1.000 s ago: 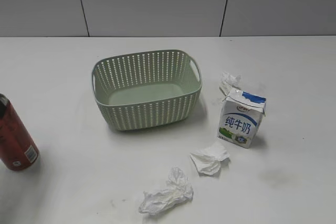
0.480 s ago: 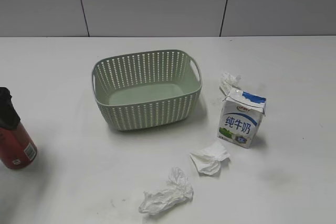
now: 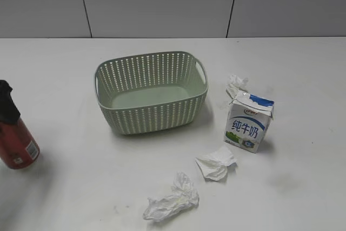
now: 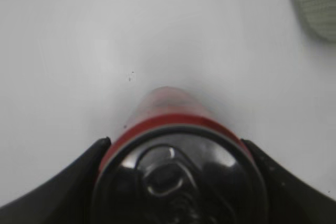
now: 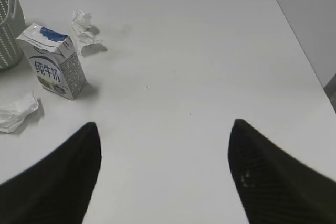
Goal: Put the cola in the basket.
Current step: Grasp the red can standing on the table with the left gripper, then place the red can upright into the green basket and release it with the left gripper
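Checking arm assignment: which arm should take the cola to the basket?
Left. The left gripper already straddles the cola, a finger either side of its top; grip unconfirmed. The right gripper hangs open over bare table, with the milk carton between it and the basket.

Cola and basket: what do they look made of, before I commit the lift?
The cola looks like a painted metal can: glossy red wall, dark shiny lid with pull tab in the left wrist view. The basket looks like matte moulded plastic: uniform pale green, regular slotted perforations, rounded corners.
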